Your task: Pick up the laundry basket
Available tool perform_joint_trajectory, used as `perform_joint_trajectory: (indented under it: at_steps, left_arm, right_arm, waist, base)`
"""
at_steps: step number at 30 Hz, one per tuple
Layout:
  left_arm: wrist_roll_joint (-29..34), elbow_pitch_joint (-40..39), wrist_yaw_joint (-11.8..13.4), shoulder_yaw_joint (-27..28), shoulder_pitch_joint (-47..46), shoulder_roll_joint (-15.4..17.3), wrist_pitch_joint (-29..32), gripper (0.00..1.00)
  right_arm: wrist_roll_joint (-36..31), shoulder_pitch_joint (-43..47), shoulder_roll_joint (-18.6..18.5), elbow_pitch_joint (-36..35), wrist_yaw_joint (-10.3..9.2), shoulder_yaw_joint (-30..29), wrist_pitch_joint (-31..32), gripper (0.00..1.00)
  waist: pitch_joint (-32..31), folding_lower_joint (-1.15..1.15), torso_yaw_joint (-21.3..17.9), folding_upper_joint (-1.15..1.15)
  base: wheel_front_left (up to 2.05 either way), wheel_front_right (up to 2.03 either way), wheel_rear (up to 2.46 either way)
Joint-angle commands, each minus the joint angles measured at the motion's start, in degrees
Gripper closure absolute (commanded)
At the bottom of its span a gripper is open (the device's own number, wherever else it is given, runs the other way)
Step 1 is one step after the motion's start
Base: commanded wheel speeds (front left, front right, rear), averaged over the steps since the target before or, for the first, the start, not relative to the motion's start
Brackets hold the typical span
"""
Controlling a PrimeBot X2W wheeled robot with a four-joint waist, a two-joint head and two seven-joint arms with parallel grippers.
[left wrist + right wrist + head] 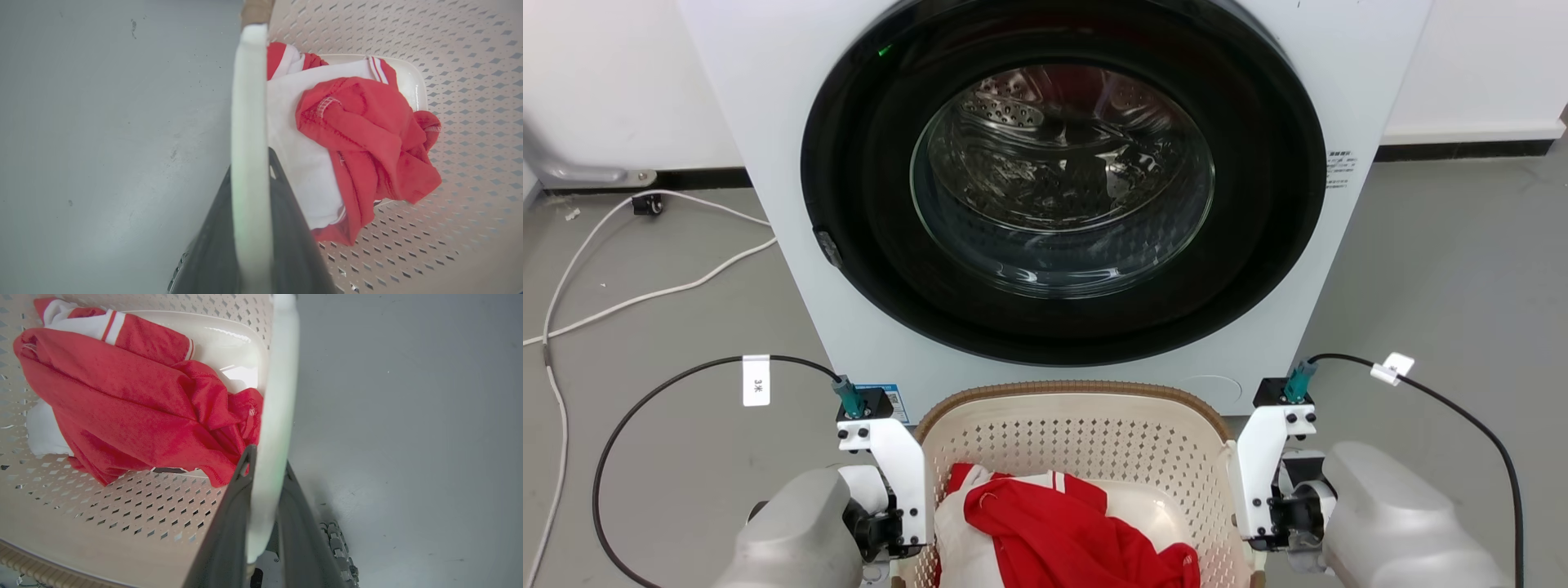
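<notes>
The cream perforated laundry basket (pixel 1078 433) with its brown rim stands low in the head view, right in front of the washing machine. A red and white garment (pixel 1045 523) lies inside it. My left gripper (pixel 250 163) is shut on the basket's white left handle (pixel 249 102), one dark finger on each side. My right gripper (pixel 267 461) grips the white right handle (pixel 280 375) the same way. In the head view both white wrist brackets (pixel 894 474) flank the basket walls, and the fingers are hidden below. Whether the basket rests on the floor I cannot tell.
The white washing machine (pixel 768 122) with its closed round glass door (pixel 1062 180) rises close behind the basket. White cables (pixel 645 294) trail over the grey floor at the left. Bare grey floor (pixel 1445 286) lies to the right of the machine.
</notes>
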Motion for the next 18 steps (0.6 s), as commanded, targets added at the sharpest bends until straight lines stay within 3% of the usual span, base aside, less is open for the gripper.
perform_joint_trajectory:
  at_steps: [1,18]
  left_arm:
    - [-0.8,-1.1,-0.9,-0.2,0.1,-2.1,-0.1,1.00]
    - [-2.6,-1.2,-0.9,-3.0,2.6,-2.7,-0.4,1.00]
  right_arm:
    - [0.6,0.8,2.1,-0.7,0.80,0.1,-0.5,1.00]
    - [0.3,2.9,2.2,-0.5,0.80,-0.5,-1.4,1.00]
  waist:
    - [-0.4,0.01,0.1,0.00]
    - [-2.0,0.01,1.1,0.00]
  base:
    - [0.00,0.00,0.00]
    - [0.00,0.00,0.00]
